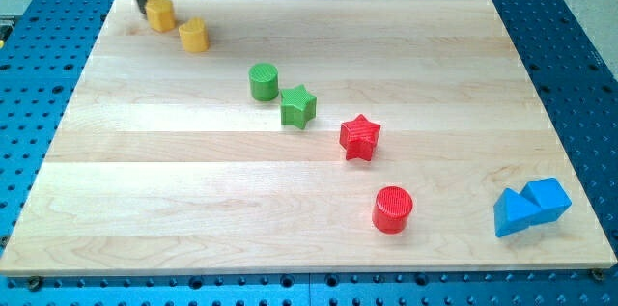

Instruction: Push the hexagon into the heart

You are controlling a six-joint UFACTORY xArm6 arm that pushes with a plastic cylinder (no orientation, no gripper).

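Your tip sits at the board's top-left corner in the view, touching or just beside the upper-left flank of the yellow hexagon; there is no gripper on this rig, only the bare rod, so nothing opens, closes or holds. The hexagon lies to the lower right of the tip, and the yellow heart lies just beyond it, again to the lower right, with a narrow gap between the two. Tip, hexagon and heart therefore stand nearly on one diagonal line, which is the relation your push depends on: you likely need a short slide toward the view's lower right, kept centred so the hexagon does not skid past the heart. Further along the same diagonal, well apart, are the green cylinder and green star, then the red star and red cylinder. Two blue blocks, touching, sit at the lower right.
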